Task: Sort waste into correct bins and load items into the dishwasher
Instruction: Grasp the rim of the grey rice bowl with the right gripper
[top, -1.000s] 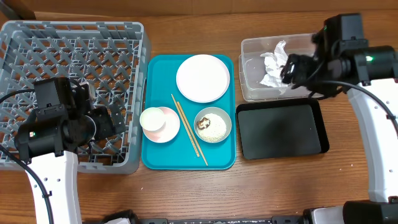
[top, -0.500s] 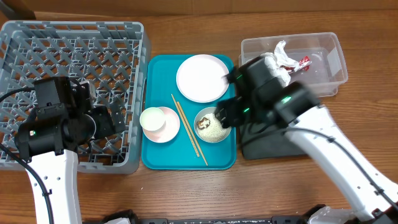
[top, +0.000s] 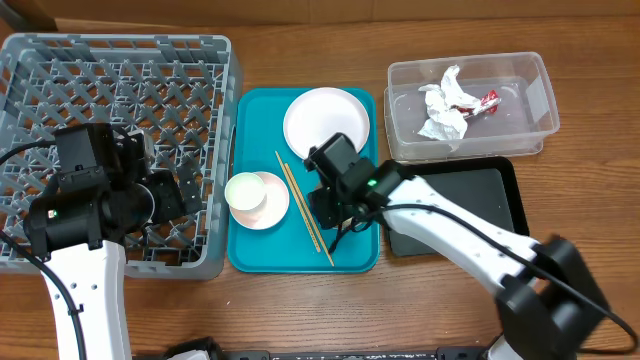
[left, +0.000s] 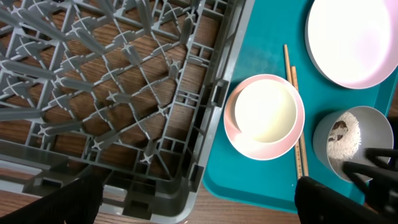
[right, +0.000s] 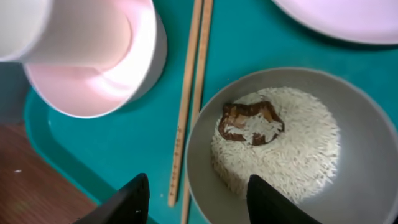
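Since swinging over from the clear tub (top: 530, 75) at 2 o'clock, where napkin (top: 440, 112) & wrapper (top: 487, 100) now lie, R gripper (right: 198, 190), jaws half-narrowed, straddles the rim of the bowl (right: 364, 180) of rice (right: 298, 143) at the tray's (top: 250, 258) 4 o'clock. Scraps look next. L gripper (left: 199, 205) hangs wide over the rack (top: 120, 60).

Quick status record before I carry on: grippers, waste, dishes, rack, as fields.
left gripper: open, empty, over the dish rack edge
right gripper: jaws apart, straddling the bowl rim; grip not confirmed
bowl contents: rice with a brown bit
clear tub: napkin, red wrapper
black tray: nothing seen in visible part
teal tray: plate, cup on pink saucer, chopsticks, bowl
dish rack: no dishes loaded
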